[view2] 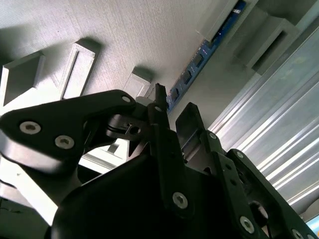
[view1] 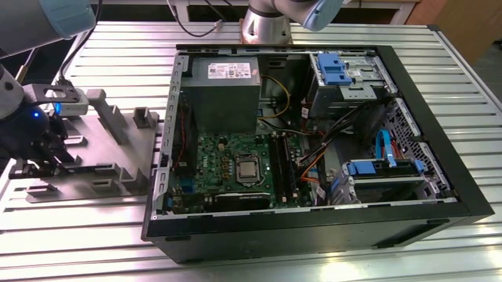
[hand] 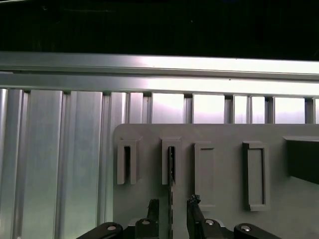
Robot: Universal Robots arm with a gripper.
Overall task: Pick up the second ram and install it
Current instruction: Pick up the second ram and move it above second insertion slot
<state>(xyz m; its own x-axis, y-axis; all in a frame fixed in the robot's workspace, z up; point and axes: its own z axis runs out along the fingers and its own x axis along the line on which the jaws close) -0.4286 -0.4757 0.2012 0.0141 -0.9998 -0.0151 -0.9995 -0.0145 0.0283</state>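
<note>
We see the end effector [hand: 172,206] low over a grey holder [hand: 224,134]. The holder lies on the ribbed metal surface [view1: 117,59], in the lower left of the exterior view. The two black fingers [hand: 153,209] are spread apart. The second ram [hand: 171,167] [view2: 195,63] is a long thin blue-green strip with small dark chips. It stands on its edge in a slot of the holder. In both wrist views the strip runs in between the fingers, one finger on each side. In the first wrist view there is a little gap on both sides, so nothing is squeezed. Just beside the holder, on the exterior view's right, lies a big black computer case [view1: 314,226]. It is open, so we look inside at a green board [view1: 227,158] and a grey box [view1: 223,97].
</note>
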